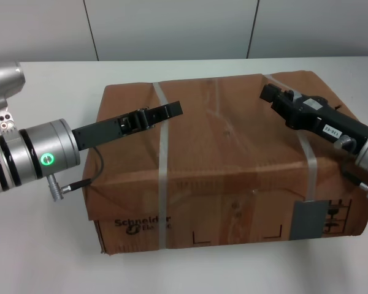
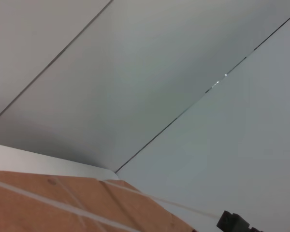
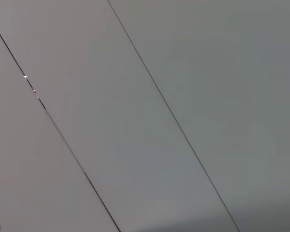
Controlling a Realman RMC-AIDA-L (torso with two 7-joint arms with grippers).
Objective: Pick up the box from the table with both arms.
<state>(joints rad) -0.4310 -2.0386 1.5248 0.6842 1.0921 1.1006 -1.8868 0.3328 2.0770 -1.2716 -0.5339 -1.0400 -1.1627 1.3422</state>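
Observation:
The box (image 1: 227, 159) is a large brown carton with two whitish straps, dark "Schneider" print and a grey label on its near side. It rests on the white table (image 1: 37, 251). My left gripper (image 1: 170, 111) reaches over the left part of the box top, its fingers together in one flat black bar with the left strap between them. My right gripper (image 1: 272, 92) reaches over the right part of the box top. The left wrist view shows a strip of the box top (image 2: 63, 208) and the tip of the right gripper (image 2: 234, 223). The right wrist view shows only wall.
A pale panelled wall (image 1: 184, 27) stands behind the table. White tabletop shows to the left of the box, in front of it and behind it. A thin cable (image 1: 95, 168) hangs from my left wrist beside the box's left edge.

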